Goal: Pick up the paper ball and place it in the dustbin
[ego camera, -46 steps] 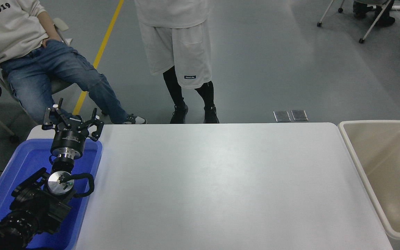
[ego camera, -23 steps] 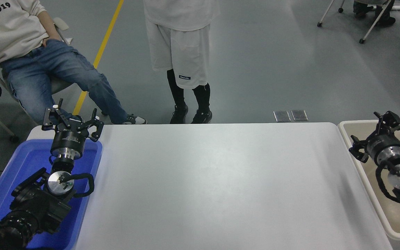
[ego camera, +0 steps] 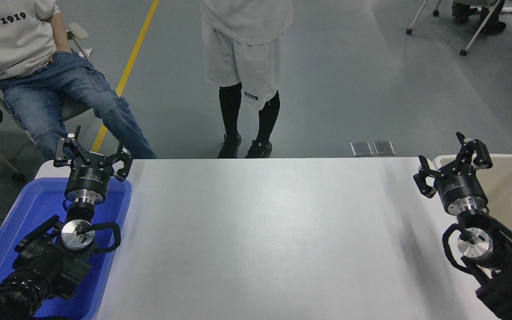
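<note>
The paper ball is out of view. At the table's right end stands the beige dustbin (ego camera: 511, 178), partly covered by my right arm. Over the dustbin's far-left corner and the table's right edge my right gripper (ego camera: 451, 161) stands open, with nothing between its fingers. My left gripper (ego camera: 91, 154) is open too and holds nothing; it is parked above the far end of a blue tray at the lower left.
The blue tray (ego camera: 11, 240) lies along the white table's (ego camera: 260, 240) left side under my left arm. One person sits at the far left (ego camera: 60, 89). Another person stands at the table's far edge (ego camera: 247, 66). Two metal floor plates (ego camera: 371, 148) lie beyond the table.
My right arm has swung in from the right edge, leftward and forward, from over the dustbin to its left rim. The standing person has shifted right. My left arm has not moved.
</note>
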Controlling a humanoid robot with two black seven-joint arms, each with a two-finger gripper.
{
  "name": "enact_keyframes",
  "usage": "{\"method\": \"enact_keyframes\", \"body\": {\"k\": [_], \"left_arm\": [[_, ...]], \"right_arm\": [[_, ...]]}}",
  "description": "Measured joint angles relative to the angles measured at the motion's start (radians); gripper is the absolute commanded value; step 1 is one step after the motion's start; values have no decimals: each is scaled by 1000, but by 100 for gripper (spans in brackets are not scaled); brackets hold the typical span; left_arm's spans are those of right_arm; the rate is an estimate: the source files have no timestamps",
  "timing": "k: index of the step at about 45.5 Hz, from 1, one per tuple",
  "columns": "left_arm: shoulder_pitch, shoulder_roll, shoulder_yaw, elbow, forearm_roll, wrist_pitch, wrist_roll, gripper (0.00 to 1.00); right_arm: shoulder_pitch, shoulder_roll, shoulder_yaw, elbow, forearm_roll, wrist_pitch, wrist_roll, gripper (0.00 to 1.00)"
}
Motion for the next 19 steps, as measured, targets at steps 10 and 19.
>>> {"method": "enact_keyframes", "body": {"k": [10, 19], "left_arm": [[0, 0, 0, 0, 1, -2, 0, 99], [0, 0, 0, 0, 1, -3, 1, 99]], "right_arm": [[2, 12, -36, -1, -4, 3, 31, 100], [-14, 6, -48, -1, -5, 6, 41, 100]]}}
